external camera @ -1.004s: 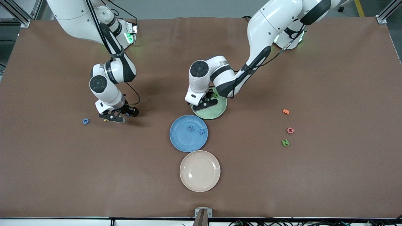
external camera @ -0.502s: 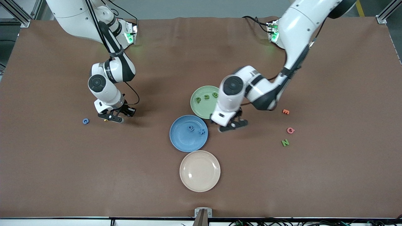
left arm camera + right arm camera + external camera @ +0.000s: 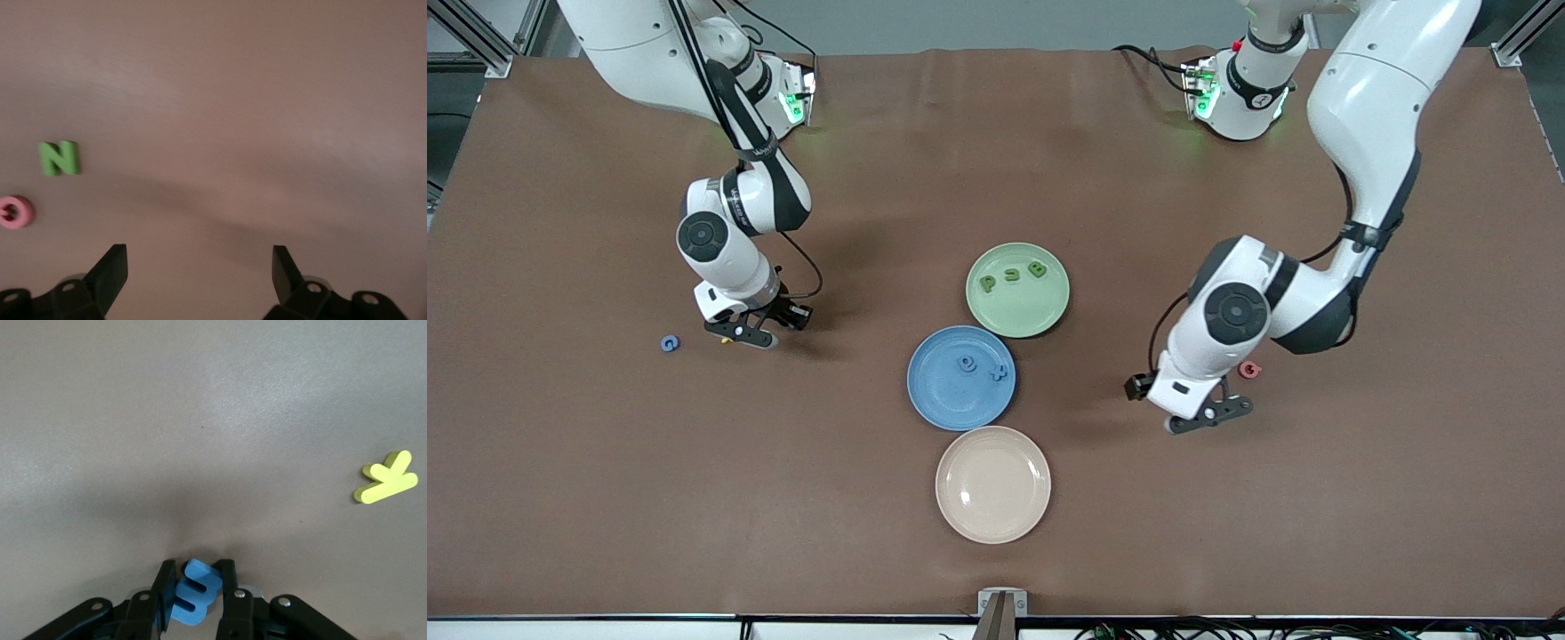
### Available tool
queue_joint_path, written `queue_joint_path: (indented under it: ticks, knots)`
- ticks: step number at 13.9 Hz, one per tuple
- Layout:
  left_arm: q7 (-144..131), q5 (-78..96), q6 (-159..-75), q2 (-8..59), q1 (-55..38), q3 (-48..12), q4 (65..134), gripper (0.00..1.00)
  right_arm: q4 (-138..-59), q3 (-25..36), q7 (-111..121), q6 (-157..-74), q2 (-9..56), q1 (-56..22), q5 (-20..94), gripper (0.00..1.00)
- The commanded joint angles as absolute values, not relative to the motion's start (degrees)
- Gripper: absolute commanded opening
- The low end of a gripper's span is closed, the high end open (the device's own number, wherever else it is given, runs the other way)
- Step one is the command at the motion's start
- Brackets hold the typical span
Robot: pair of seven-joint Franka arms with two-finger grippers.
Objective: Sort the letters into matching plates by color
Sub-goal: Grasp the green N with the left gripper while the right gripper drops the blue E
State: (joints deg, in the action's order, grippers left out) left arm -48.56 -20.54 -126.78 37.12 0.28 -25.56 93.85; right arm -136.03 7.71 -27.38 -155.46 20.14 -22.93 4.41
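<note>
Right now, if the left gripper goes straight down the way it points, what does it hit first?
Probably bare table: the open left gripper has nothing between its fingers, and the green N lies off to one side.

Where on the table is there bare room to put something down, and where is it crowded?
Bare table lies between the blue G and the blue plate, and nearer the camera beside the cream plate. The cream plate itself holds nothing. It is crowded where the green plate, blue plate and cream plate nearly touch, and around the pink letter by the left pincer.
</note>
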Motion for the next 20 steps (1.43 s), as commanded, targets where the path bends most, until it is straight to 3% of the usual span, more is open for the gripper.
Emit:
queue_joint_path:
  ticks: [1, 5, 11, 13, 20]
  knots:
    - [-45.5, -23.5, -126.5, 36.9, 4.1, -25.9, 95.4, 0.96, -131.2, 7.3, -31.5, -148.7, 19.8, -24.5, 4.2, 0.0]
    - [-38.9, -24.1, -126.7, 39.2, 8.8, -25.8, 95.7, 0.96, -116.1, 7.4, -43.3, -132.7, 20.7, -30.3, 4.5, 0.0]
    - [-34.4, -24.5, -128.4, 42.4, 11.2, -25.7, 95.5, 0.95, -94.0, 7.2, -60.1, -127.4, 33.5, -38.3, 7.0, 0.0]
    - [-34.4, -24.5, -128.8, 43.0, 11.5, -25.7, 95.6, 0.91, -87.0, 7.2, -65.4, -126.1, 38.4, -40.3, 7.5, 0.0]
    - [-34.4, -25.1, -132.5, 44.6, 11.2, -24.1, 95.5, 0.79, -84.5, 7.2, -70.6, -126.6, 42.3, -43.1, 6.5, 0.0]
